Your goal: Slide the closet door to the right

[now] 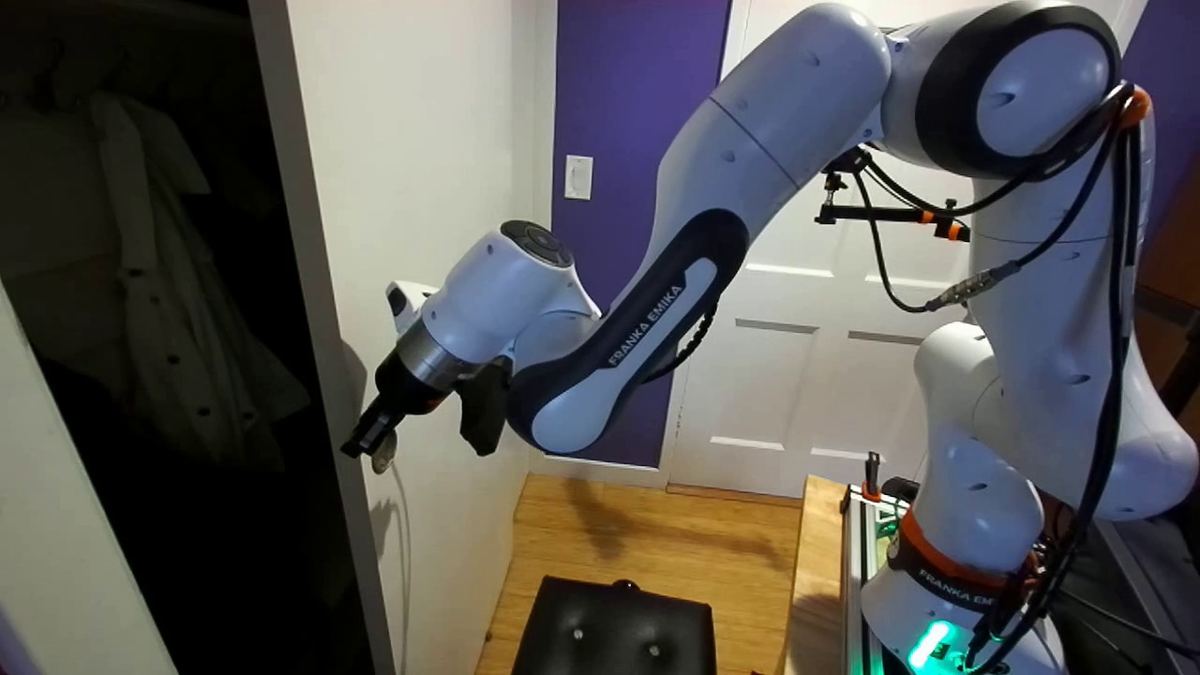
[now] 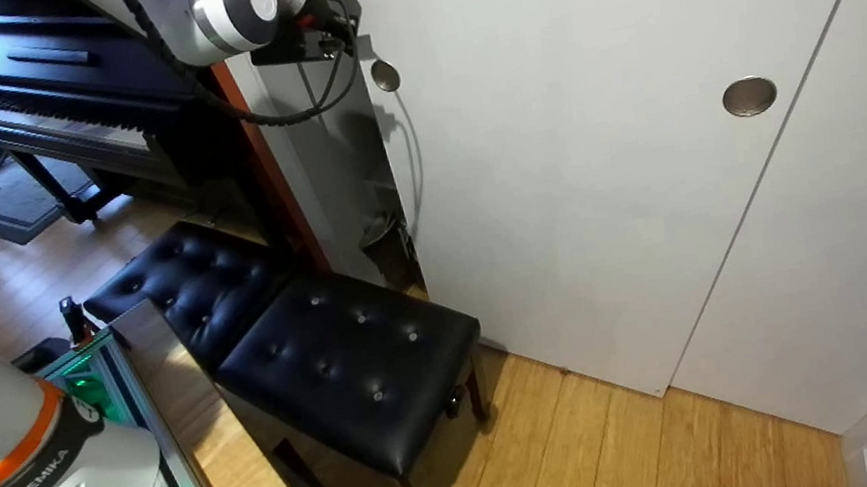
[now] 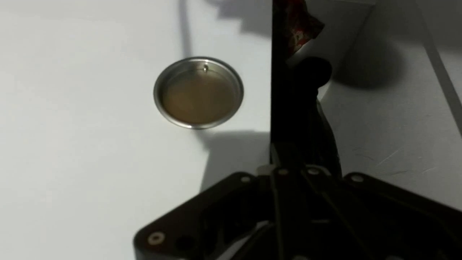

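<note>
One closet door [image 2: 560, 173] stands part-open, closed claw [image 1: 356, 446] at its free edge, contact unclear; rightward travel apparently remains.

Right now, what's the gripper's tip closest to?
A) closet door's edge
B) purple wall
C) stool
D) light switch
A: in an exterior view the gripper ends right by the closet door's edge, and the wrist view shows it at that edge too, near the pull.
</note>
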### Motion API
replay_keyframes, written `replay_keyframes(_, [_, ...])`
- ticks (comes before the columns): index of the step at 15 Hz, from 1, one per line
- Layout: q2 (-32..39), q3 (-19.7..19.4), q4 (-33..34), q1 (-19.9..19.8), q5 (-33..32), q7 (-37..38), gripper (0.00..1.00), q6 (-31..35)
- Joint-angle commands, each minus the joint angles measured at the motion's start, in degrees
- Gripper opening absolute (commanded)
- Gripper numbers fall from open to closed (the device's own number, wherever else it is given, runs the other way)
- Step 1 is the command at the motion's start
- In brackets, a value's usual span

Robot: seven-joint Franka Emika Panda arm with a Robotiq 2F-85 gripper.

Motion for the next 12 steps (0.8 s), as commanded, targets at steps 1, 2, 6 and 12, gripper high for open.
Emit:
replay_keyframes(1, [1.8, -5.7, 1.2, 4.5, -1.3, 1.8, 0.00, 1.8])
replay_keyframes(2, [1.9, -7.5, 1.3, 6.1, -1.2, 2.1, 0.00, 1.7])
replay_keyframes(6, [1.8, -14.1, 0.9, 11.8, -0.5, 4.9, 0.00, 1.4])
replay_keyframes(12, [0.6, -18.3, -0.8, 14.3, 0.5, 10.1, 0.00, 1.8])
